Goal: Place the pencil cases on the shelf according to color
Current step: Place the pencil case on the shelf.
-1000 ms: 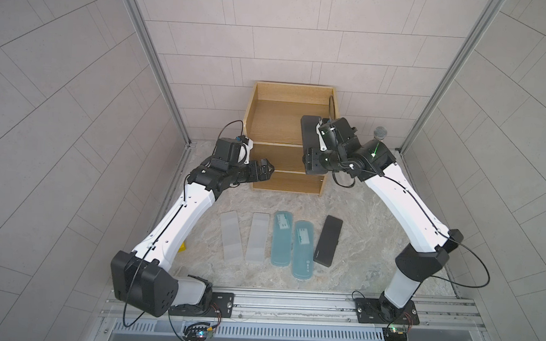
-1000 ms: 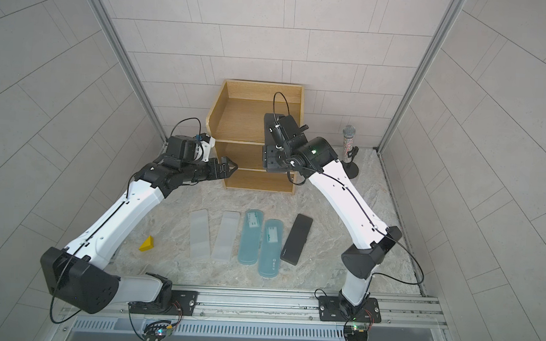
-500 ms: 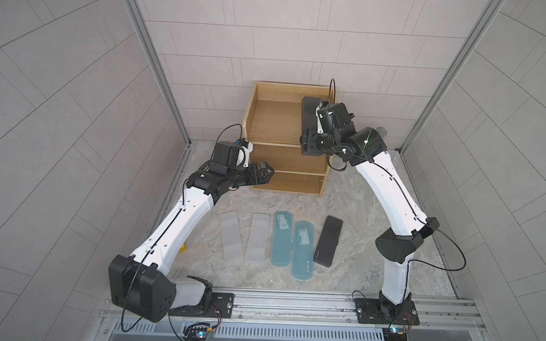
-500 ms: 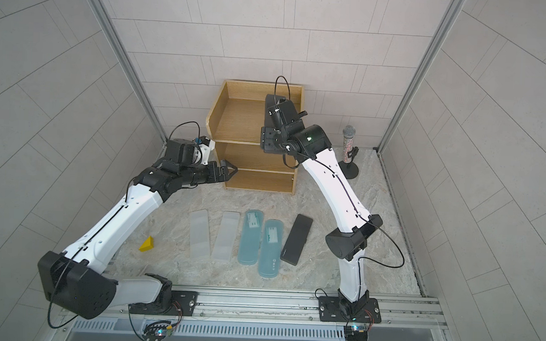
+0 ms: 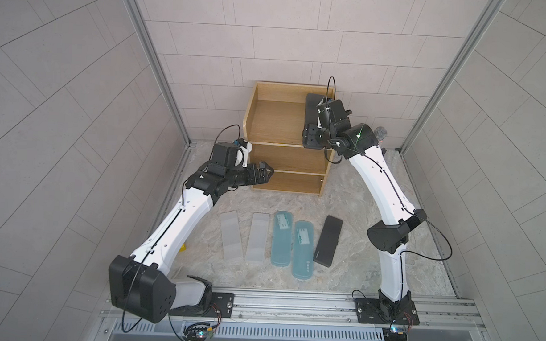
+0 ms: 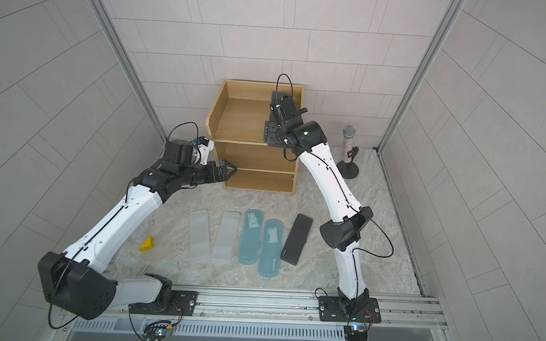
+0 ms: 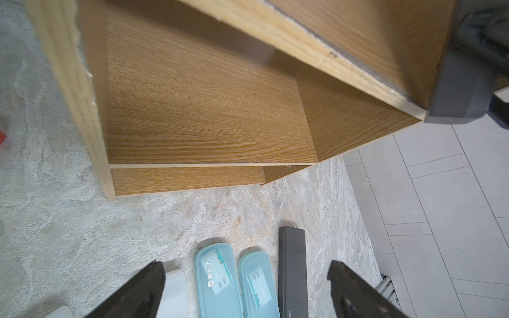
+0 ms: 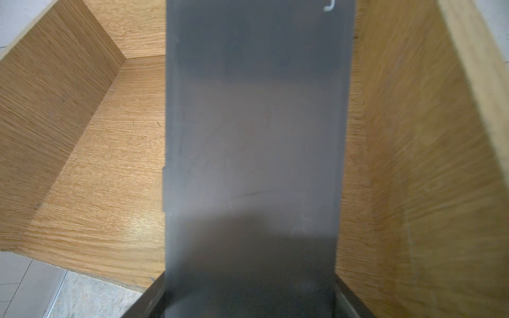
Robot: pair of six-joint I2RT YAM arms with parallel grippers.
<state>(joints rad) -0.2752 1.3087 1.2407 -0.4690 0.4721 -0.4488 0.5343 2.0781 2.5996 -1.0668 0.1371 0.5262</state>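
Cases in a row on the desk before the shelf: grey case, second grey case, teal case, second teal case, black case. Right gripper clamps the other black case above the shelf's top level, beside its right wall. Left gripper gapes empty before the shelf's left front corner.

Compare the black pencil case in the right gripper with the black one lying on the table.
The held black case is clamped in the right gripper; the loose black case lies free, touched by nothing. The held black case is up at the shelf's top level, by a side wall; the loose black case rests on the table beside a teal case. Both are matte black, long, flat and rectangular.
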